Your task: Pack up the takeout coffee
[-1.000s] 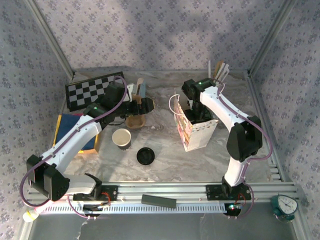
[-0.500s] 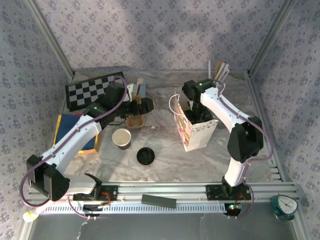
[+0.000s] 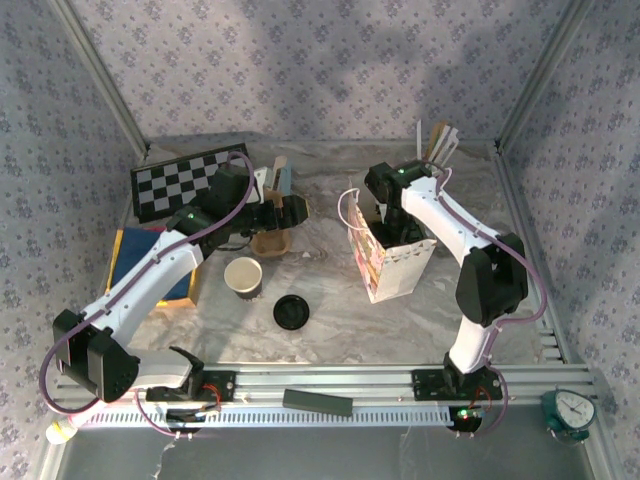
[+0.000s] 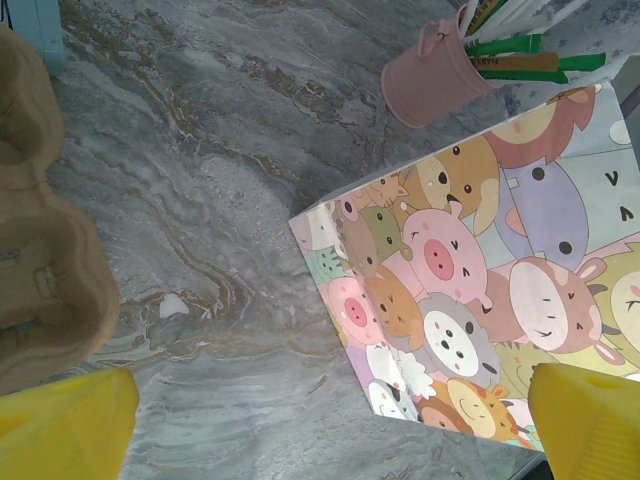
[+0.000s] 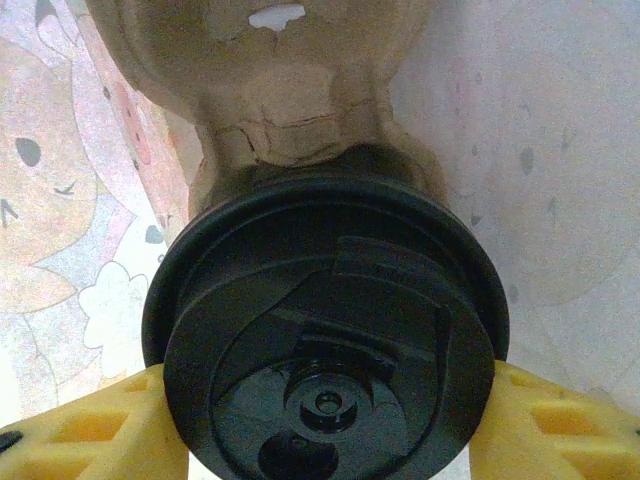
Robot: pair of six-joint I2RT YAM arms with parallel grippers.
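Note:
The takeout coffee [image 5: 325, 350] faces the right wrist camera with its round black lid. My right gripper [image 5: 325, 435] is shut on it, one yellow finger [image 5: 85, 430] at each side of the lid. The cup sits inside the cartoon-animal paper bag [image 3: 388, 268], in a brown pulp carrier [image 5: 270, 80] at the bag's bottom. From above, the right gripper [image 3: 390, 222] reaches down into the bag's open top. My left gripper [image 3: 290, 212] stands open with nothing between its fingers [image 4: 60, 425], over a second pulp carrier [image 3: 271, 241] left of the bag [image 4: 470, 270].
A lidless cup [image 3: 243, 277] with a white inside and a loose flat black lid [image 3: 290, 312] sit at the front left. A chessboard [image 3: 185, 180] and a blue-and-yellow book [image 3: 140, 262] lie at the left. A pink holder [image 4: 440, 75] with sticks stands behind the bag.

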